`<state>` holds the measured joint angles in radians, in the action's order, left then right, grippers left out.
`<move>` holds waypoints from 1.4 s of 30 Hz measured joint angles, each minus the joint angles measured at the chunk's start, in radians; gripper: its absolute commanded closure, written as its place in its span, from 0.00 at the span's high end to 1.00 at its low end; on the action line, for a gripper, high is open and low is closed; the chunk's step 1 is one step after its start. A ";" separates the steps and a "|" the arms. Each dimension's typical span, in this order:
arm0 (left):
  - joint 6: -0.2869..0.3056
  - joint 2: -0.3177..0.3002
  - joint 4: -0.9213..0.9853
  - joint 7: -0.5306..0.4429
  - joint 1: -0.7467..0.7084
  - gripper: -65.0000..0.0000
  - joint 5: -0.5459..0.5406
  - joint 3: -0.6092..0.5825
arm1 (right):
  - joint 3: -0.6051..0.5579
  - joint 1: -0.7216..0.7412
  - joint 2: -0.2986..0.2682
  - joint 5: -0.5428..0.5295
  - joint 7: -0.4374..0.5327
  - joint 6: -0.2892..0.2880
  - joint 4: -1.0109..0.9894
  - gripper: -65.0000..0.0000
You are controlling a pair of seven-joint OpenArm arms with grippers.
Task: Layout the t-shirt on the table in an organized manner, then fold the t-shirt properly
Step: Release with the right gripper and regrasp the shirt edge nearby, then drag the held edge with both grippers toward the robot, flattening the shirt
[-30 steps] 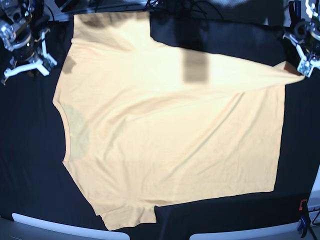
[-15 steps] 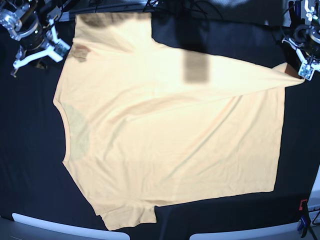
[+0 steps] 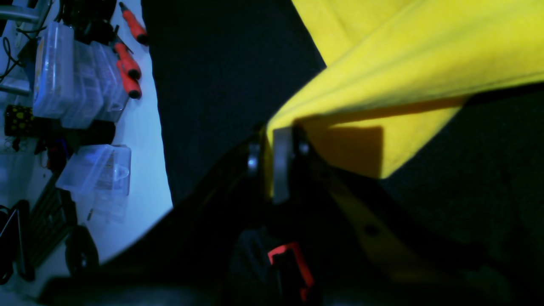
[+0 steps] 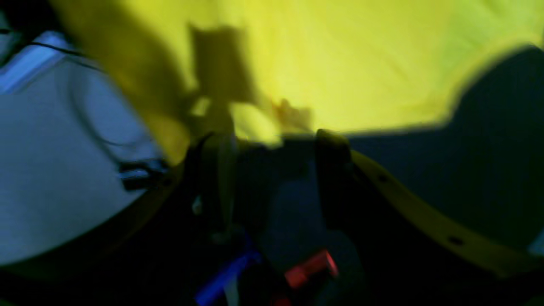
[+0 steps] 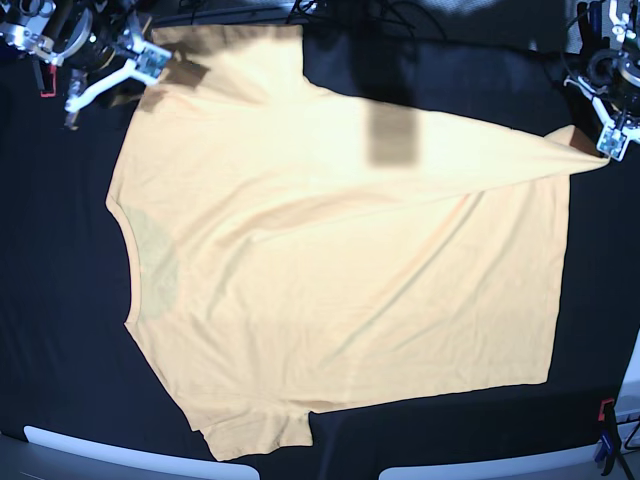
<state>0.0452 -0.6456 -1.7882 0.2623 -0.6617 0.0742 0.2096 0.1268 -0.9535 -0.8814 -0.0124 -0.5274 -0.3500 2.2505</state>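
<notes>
Clear plastic boxes [image 3: 80, 80] and orange-handled tools [image 3: 129, 63] lie on a pale bench beside the black cloth.

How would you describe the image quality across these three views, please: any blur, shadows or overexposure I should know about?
Right wrist view: heavily motion-blurred, so the right gripper and the t-shirt are smeared. Left wrist view: sharp, with the left gripper casting a hard shadow on the pinched cloth. Base view: the shirt's middle is washed out, a rectangular shadow falls across it, and the table is nearly featureless black.
</notes>
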 measured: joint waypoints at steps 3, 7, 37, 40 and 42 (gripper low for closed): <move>0.000 0.000 0.000 0.000 0.000 0.00 0.000 0.000 | -0.050 0.037 0.000 0.041 -0.001 0.000 -0.050 0.45; 0.000 0.000 0.000 -0.001 0.000 0.00 0.000 0.000 | -0.165 0.134 0.000 0.040 -0.001 0.006 -0.131 0.45; 0.007 0.000 0.000 0.008 0.000 0.00 0.000 0.000 | -0.176 0.332 -0.010 0.219 -0.043 0.228 -0.114 0.00; 0.019 0.000 0.000 -0.006 0.000 0.00 0.000 0.000 | -0.176 0.395 -0.006 0.142 -0.037 0.229 -0.171 0.00; 0.064 -0.001 0.000 -0.035 0.001 0.00 0.003 0.000 | -0.176 0.441 0.004 0.139 -0.033 0.229 -0.209 0.00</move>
<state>0.1097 -0.6464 -1.7882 0.2276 -0.6605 0.0776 0.2096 -0.0494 -0.5125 -0.8776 0.1268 -0.5606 -0.1211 2.0415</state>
